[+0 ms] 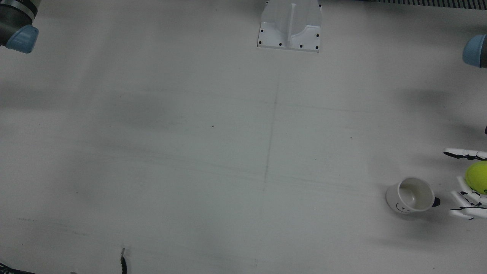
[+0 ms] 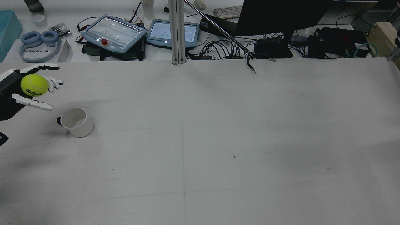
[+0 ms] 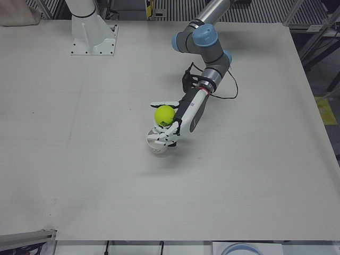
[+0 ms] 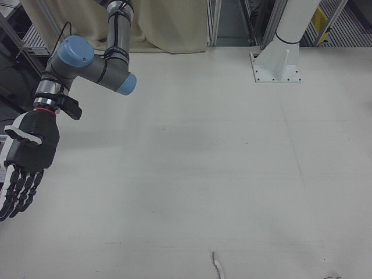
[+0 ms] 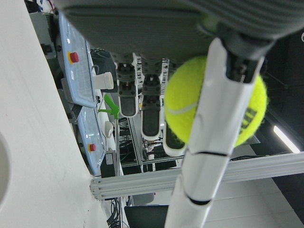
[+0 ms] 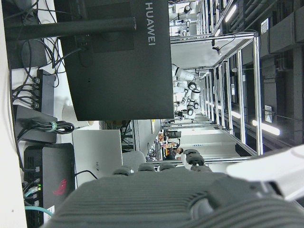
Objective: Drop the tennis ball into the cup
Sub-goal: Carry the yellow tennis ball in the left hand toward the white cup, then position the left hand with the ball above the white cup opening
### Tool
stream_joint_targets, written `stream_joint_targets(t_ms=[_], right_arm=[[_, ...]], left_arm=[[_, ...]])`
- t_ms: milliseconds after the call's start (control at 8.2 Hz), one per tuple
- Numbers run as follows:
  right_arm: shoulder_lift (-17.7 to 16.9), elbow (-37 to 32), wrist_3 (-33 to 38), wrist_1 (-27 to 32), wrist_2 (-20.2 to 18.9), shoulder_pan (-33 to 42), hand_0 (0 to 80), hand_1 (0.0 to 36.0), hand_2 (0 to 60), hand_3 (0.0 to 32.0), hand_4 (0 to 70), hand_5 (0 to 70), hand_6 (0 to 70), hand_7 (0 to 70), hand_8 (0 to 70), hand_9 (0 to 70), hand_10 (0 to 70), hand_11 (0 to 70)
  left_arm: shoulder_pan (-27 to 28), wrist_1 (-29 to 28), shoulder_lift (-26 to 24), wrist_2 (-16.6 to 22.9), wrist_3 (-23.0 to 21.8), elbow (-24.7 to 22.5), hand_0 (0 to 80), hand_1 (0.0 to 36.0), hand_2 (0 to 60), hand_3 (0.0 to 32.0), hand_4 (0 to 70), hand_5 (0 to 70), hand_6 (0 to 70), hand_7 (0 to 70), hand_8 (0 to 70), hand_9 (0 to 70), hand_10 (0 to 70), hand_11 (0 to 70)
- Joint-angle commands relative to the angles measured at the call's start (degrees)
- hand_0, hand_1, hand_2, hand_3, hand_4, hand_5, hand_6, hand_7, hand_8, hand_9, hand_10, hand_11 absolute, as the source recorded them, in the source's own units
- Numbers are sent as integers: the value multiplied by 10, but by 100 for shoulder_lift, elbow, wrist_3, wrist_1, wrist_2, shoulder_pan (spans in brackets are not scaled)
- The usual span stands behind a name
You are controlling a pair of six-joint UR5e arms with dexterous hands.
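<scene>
Rear view shows our left hand [image 2: 28, 89] clasping the tennis ball [image 2: 34, 85] near the counter's [image 2: 218, 140] left edge, beside the cup [image 2: 77, 122]; next, we judge, carry it over the rim and release.

Behind the white table [image 2: 218, 140]: two teach pendants [image 2: 114, 32] side by side, blue headphones [image 2: 39, 40] far left, black monitor [image 2: 281, 15] w/ tangled cables [image 2: 218, 50]. Keyboard [image 2: 228, 11] at the top edge, prob. a mouse beside it.
</scene>
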Motion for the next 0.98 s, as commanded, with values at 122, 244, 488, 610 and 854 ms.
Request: stream_joint_targets(t_ms=[122,244,488,610,854], right_arm=[[-4,0,0,6,0,0,0,0,0,0,0,0,0,0,0,0,0,0],[5,0,0,6,0,0,0,0,0,0,0,0,0,0,0,0,0,0],[-4,0,0,-3,0,0,0,0,0,0,0,0,0,0,0,0,0,0],[-4,0,0,6,0,0,0,0,0,0,0,0,0,0,0,0,0,0],[-4,0,0,6,0,0,0,0,0,0,0,0,0,0,0,0,0,0]], left_arm=[[288,-58,-553,-147,1,720,800,281,64,0,213,227,700,604,367,434,170,275],[288,-85,-589,-156,18,827,800,274,79,0,210,241,700,586,378,431,170,275],[463,-181,-580,-164,36,942,800,278,68,0,199,231,700,591,367,433,174,281],[525,-190,-589,-164,45,960,800,277,70,0,195,235,700,583,367,432,175,282],[578,-208,-589,-243,54,977,800,275,72,0,199,235,700,585,375,432,175,282]])
